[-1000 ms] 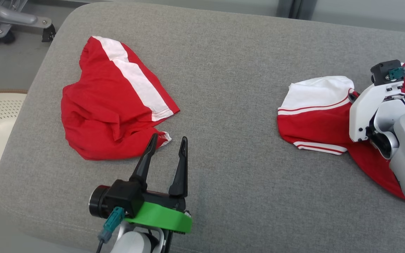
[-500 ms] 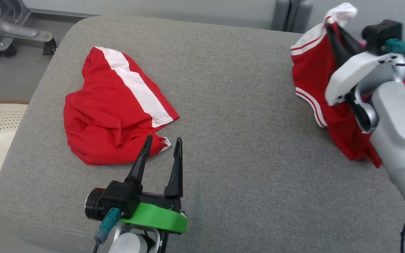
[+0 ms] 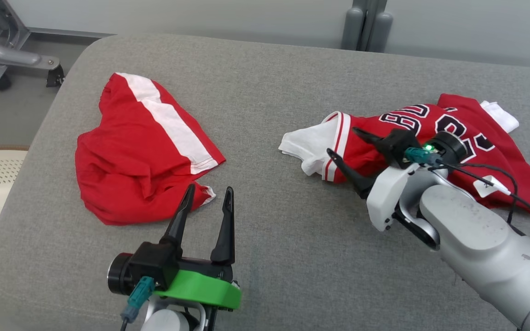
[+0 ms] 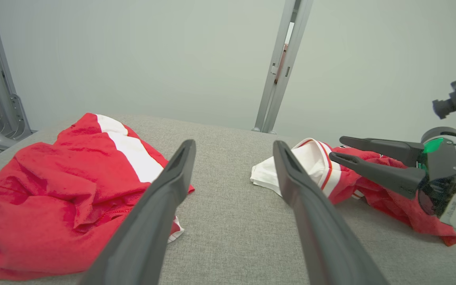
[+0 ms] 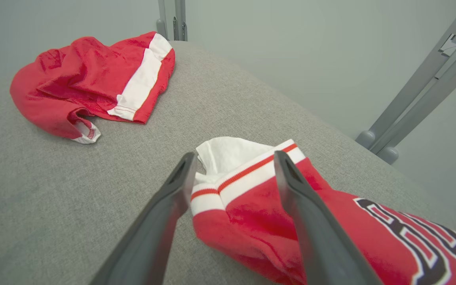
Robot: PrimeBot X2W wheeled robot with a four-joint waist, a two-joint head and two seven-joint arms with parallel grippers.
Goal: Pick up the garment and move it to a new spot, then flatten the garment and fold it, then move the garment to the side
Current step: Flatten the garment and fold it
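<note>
jersey point(image 3: 522, 156), seemingly loose, under right gripper point(image 3: 342, 140)

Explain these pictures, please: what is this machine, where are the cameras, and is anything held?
It is a wheeled robot with two arms, each ending in a two-fingered pincer. One picture comes from its head, looking down; the other two from cameras on the wrists, looking along each pincer's dark fingers. On the grey cushion lie red shorts with a white stripe and a red numbered jersey. The left pincer stands open beside the shorts; the right pincer stands open over the jersey's white-trimmed edge. Nothing is held.
</note>
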